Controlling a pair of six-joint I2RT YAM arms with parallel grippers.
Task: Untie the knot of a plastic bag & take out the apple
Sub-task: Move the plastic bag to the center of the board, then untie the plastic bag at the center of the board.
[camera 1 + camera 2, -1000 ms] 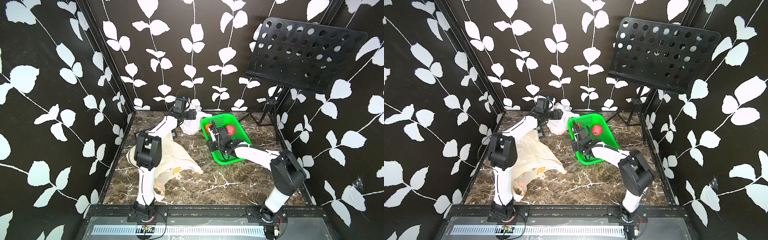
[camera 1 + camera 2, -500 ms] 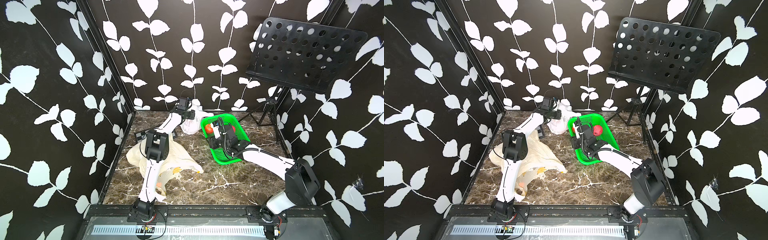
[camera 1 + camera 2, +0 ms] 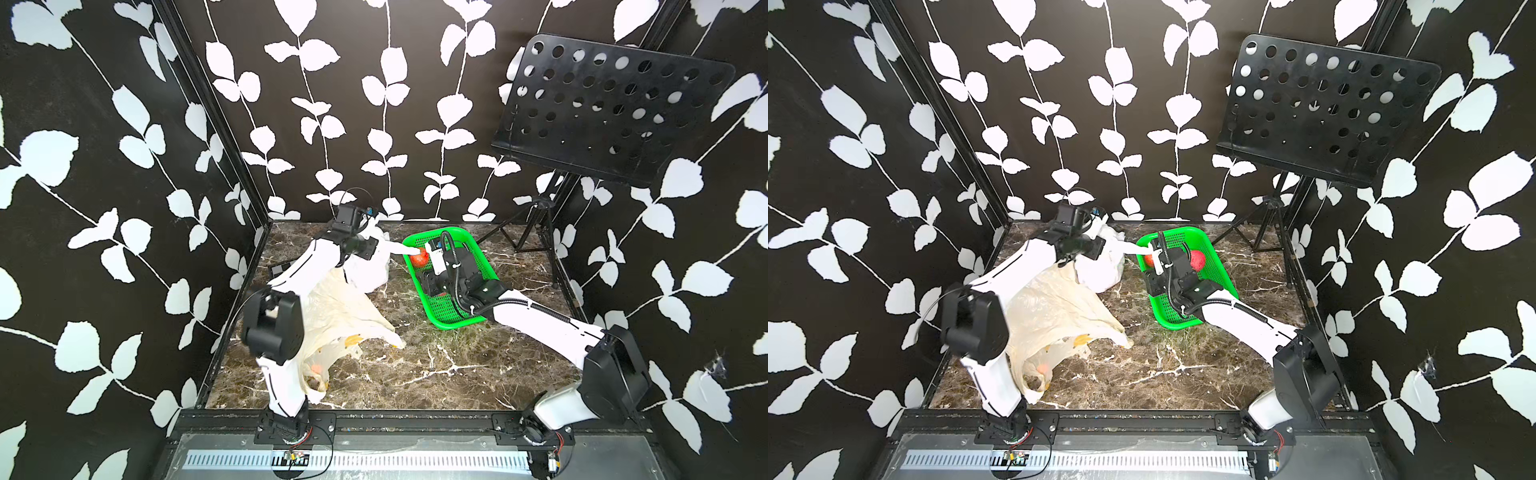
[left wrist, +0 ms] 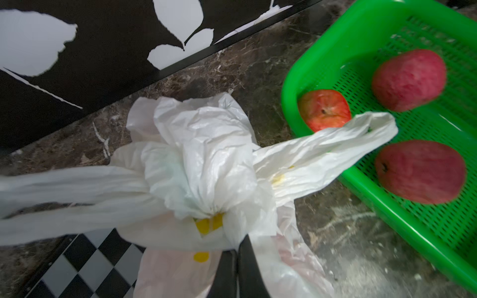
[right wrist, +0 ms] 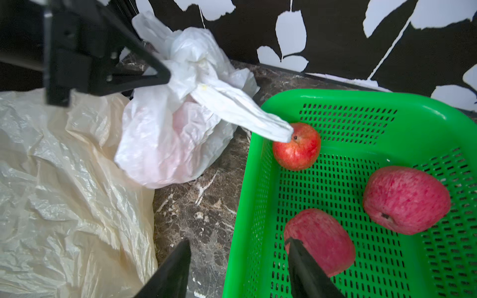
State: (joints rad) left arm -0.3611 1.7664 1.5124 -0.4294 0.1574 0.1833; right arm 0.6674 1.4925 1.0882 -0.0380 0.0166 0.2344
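White bag [image 4: 201,160] covers tips of closed left tool [image 4: 237,254]; contents faintly pink.

You're looking into a booth whose walls [image 3: 374,104] are black with white leafy vines, its floor [image 3: 415,374] dark brown marble veined white, evenly lit, with a black perforated music stand [image 3: 602,112] on a tripod [image 3: 538,204] in the far right corner.

— Where are the left fingers [image 4: 224,273]?
— Beside the green basket [image 5: 361,96], pinched shut on the white bag [image 4: 201,144].
— And the right fingers [image 5: 173,273]?
— Spread apart above the basket's wall, one on each side.
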